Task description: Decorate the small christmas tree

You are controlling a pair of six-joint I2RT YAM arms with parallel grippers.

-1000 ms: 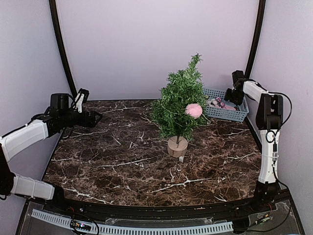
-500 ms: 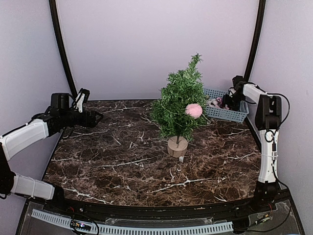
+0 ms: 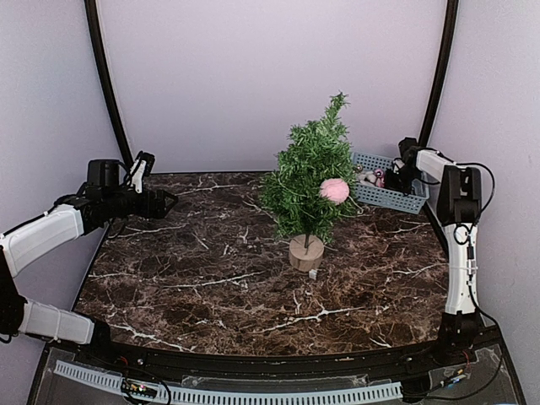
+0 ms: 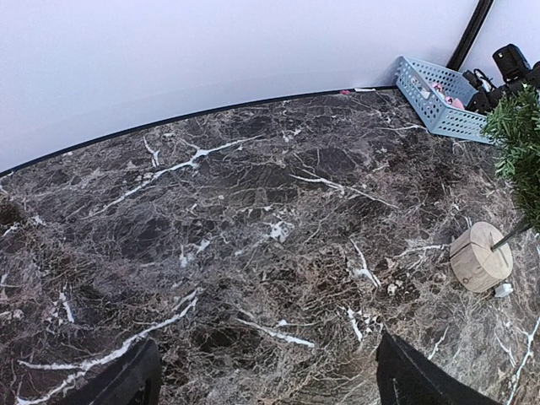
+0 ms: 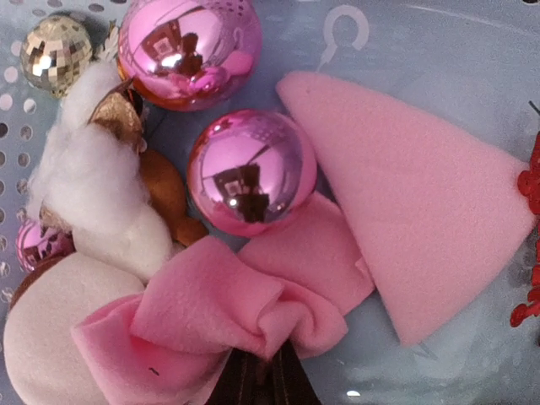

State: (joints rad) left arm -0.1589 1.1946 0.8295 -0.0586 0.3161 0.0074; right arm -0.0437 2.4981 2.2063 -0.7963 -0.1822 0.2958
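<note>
The small christmas tree [image 3: 310,181] stands upright mid-table on its wooden disc base [image 3: 306,252], with a pink fluffy ornament [image 3: 335,190] hanging on its right side. My right gripper [image 3: 395,179] is down inside the blue basket [image 3: 405,196]. In the right wrist view its fingers [image 5: 261,380] are shut together, pinching the bunched middle of a pink felt bow [image 5: 219,312]. My left gripper [image 3: 169,202] hovers open and empty over the table's left side, far from the tree. The left wrist view shows the tree's base [image 4: 481,257] at the right.
The basket also holds two shiny pink baubles [image 5: 251,173], a small gold mirror ball [image 5: 55,51], a pink felt triangle [image 5: 396,194] and a white fluffy ornament [image 5: 93,186]. A tiny white piece [image 3: 313,273] lies by the tree's base. The back wall runs just behind the basket.
My right gripper has lowered into the basket and closed on the pink felt bow. The left arm and the tree have not moved.
</note>
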